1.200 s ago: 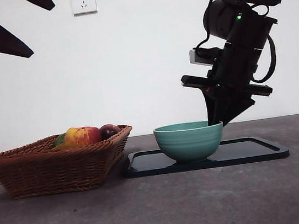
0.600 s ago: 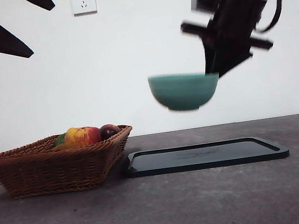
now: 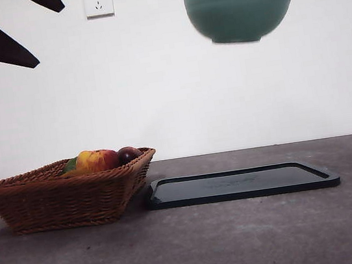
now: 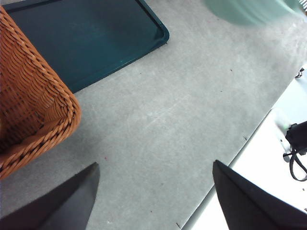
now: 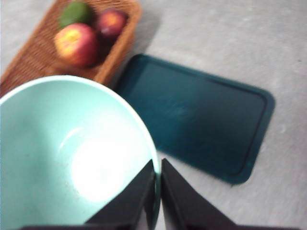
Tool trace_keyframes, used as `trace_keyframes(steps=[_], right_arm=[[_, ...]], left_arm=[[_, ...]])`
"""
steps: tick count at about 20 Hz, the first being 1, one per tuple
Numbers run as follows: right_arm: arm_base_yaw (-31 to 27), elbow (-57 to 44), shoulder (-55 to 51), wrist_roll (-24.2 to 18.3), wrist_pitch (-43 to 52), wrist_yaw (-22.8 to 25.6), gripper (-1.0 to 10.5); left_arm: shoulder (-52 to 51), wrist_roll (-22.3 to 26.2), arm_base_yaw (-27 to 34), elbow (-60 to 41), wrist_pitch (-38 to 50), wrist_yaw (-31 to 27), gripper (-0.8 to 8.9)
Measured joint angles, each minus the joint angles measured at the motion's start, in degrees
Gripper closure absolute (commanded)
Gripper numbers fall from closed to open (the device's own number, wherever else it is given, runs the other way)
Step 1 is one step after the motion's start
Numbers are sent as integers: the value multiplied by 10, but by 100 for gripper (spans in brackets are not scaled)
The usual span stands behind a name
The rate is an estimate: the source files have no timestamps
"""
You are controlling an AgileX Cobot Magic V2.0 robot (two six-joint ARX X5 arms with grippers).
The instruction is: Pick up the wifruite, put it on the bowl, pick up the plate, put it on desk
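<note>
1. We judged a drop the main hazard: the right gripper (image 5: 157, 191) held the bowl (image 3: 240, 6) only by its rim, jaws clamped on the thin wall, high above the desk (image 3: 244, 240).
2. A fast swing could have slipped the glazed rim free; the bowl was blurred in the front view.
3. The bowl was empty. We saw no kiwifruit in any view; the basket (image 3: 60, 197) at the desk's left held an apple (image 3: 96, 160), a dark fruit (image 3: 128, 154) and a green item.
4. The left gripper (image 4: 153, 201) waited, jaws apart, empty.
5. Compared with half a second earlier, the bowl was higher; the tray (image 3: 242, 184) was unchanged, bare.
</note>
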Motion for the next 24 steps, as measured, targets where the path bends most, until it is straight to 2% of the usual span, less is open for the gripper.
trace_keyframes(steps=[5, 13, 21, 24], right_arm=[[45, -115, -70, 9, 32, 15, 938], [100, -284, -47, 70, 194, 28, 938], [131, -299, 61, 85, 254, 46, 938], [139, -299, 91, 85, 262, 69, 938]], left_arm=[[0, 2, 0, 0, 0, 0, 438], [0, 4, 0, 0, -7, 0, 438], [0, 6, 0, 0, -9, 0, 438], [0, 6, 0, 0, -11, 0, 438]])
